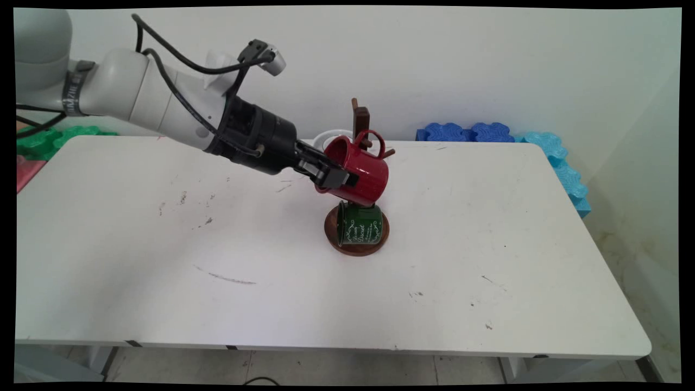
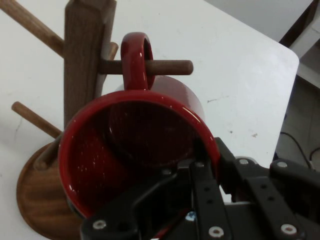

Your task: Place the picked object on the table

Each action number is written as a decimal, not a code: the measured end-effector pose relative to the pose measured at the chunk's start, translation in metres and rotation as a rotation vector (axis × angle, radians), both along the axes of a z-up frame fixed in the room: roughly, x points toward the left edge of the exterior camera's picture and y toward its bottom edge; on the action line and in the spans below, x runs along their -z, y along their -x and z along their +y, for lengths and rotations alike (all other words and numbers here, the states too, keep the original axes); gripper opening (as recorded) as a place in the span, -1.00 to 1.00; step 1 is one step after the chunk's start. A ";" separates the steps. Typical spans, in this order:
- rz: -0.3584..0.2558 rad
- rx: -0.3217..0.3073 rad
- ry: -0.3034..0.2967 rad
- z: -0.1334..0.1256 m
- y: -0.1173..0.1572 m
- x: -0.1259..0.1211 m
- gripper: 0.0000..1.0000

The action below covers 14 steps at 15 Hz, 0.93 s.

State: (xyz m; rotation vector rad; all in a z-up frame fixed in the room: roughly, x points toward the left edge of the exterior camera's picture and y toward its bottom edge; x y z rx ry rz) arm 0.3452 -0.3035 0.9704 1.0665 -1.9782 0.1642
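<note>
While the fingers [image 2: 200,165] pinch the red mug's [image 1: 358,171] rim, its handle [image 2: 136,57] rings the wooden peg [image 2: 150,67] beyond them.

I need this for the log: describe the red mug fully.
The red mug looks like glossy speckled enamel, red inside too. It is tilted, mouth toward the gripper, which is shut on its rim. Its loop handle is threaded over a peg of the wooden mug tree, above a green mug.
</note>
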 end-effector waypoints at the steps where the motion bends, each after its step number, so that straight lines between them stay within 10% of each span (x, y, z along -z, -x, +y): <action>1: -0.001 0.004 0.000 0.001 0.001 -0.001 -1.00; 14: 0.008 0.072 -0.001 0.012 0.013 -0.025 -1.00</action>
